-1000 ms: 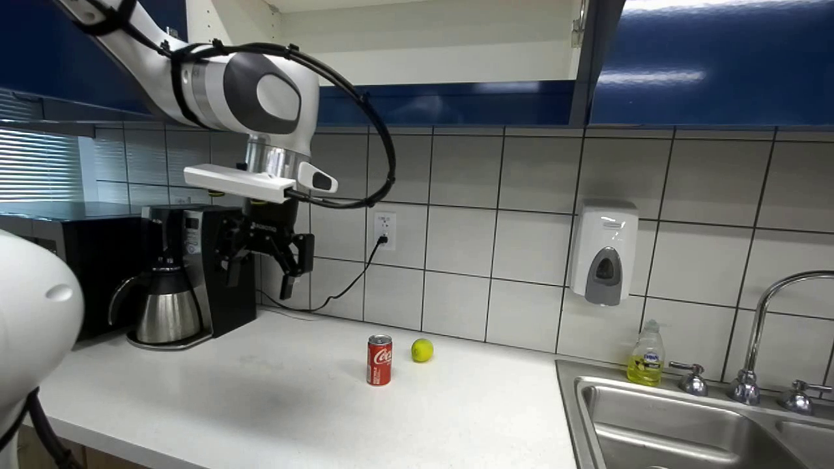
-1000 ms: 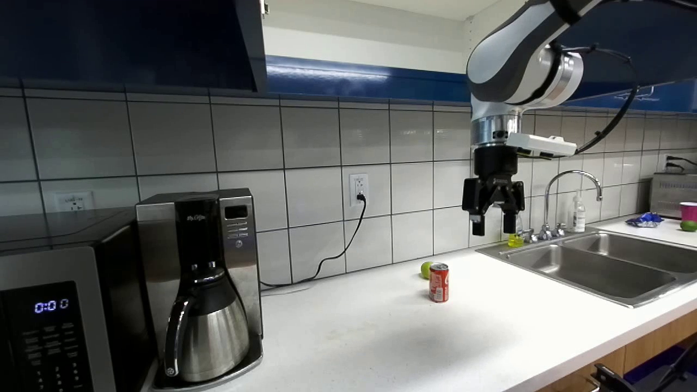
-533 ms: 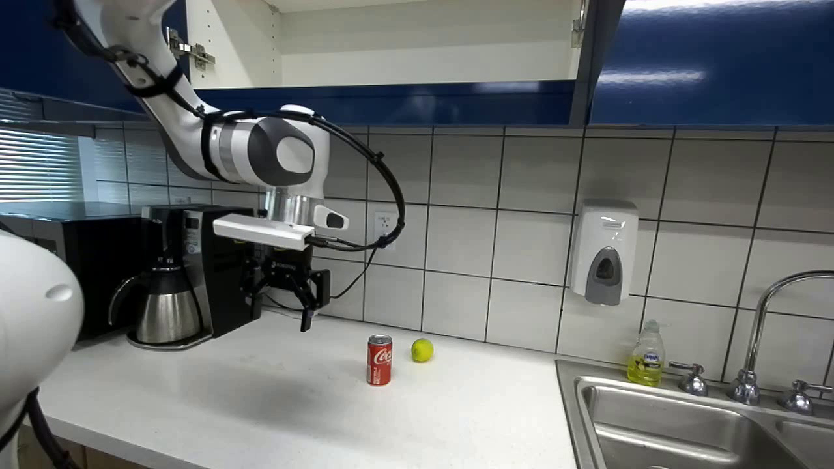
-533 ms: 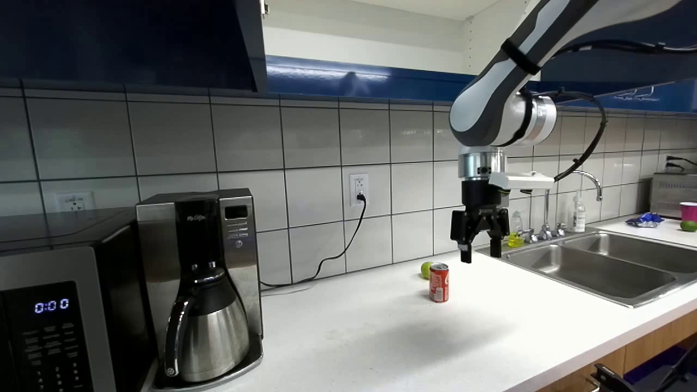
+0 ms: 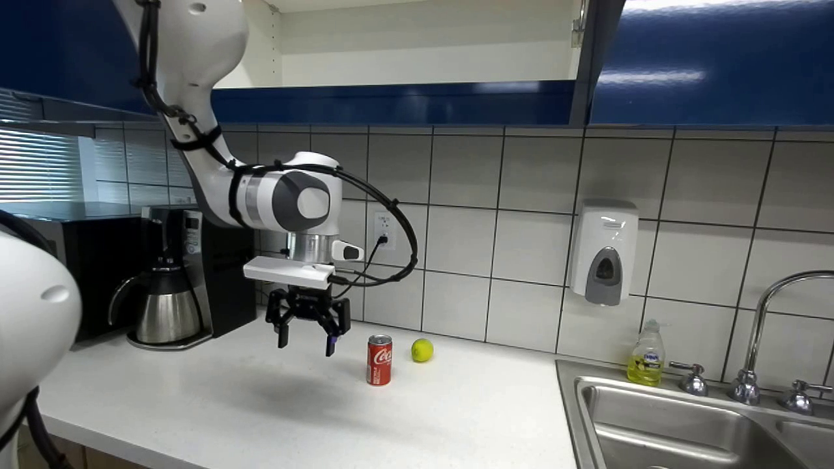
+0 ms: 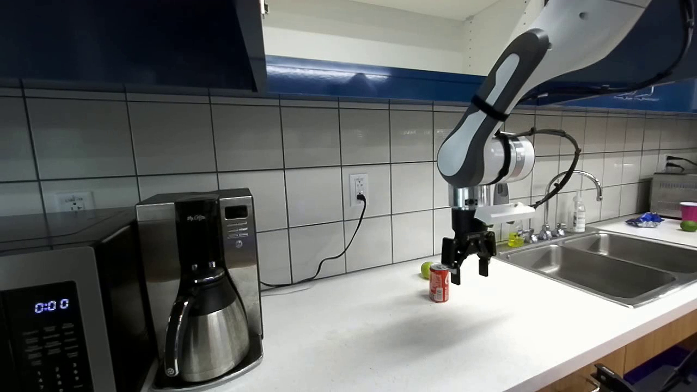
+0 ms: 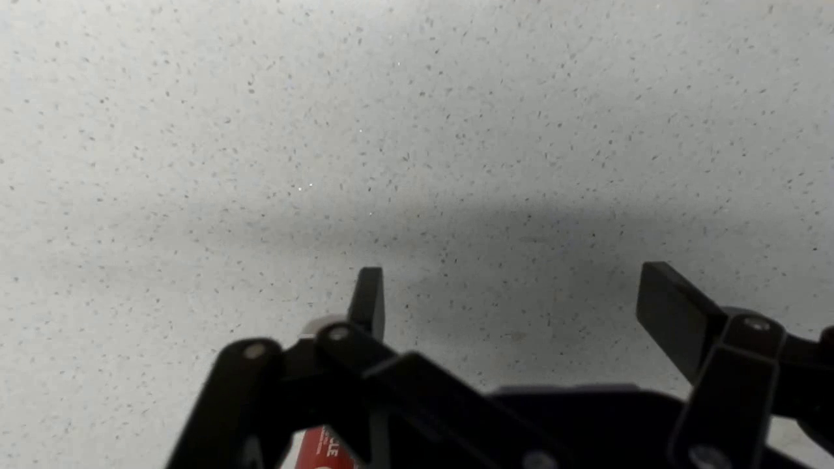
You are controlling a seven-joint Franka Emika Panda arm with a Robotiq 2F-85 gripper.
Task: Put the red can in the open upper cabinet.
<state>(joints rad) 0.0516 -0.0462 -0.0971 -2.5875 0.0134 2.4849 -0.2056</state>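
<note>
The red can (image 5: 379, 360) (image 6: 439, 283) stands upright on the white counter in both exterior views. Part of it, the red can (image 7: 322, 449), shows at the bottom of the wrist view, mostly covered by a finger linkage. My gripper (image 5: 306, 346) (image 6: 469, 276) points down above the counter beside the can, apart from it, with its tips near the height of the can's top. Its jaws are wide apart with only speckled counter between the fingers (image 7: 677, 319). Overhead, the open upper cabinet (image 5: 404, 104) (image 6: 370, 76) shows its pale interior.
A yellow-green ball (image 5: 422, 350) lies close to the can, towards the tiled wall. The coffee maker (image 5: 228, 273) and microwave (image 6: 54, 305) stand at one end of the counter, the sink (image 5: 567, 404) at the other. A cord (image 6: 348, 242) hangs from the wall outlet.
My gripper has come down steadily from well above the counter and has drawn nearer to the red can. Its jaws have stayed apart. The can and ball have not moved.
</note>
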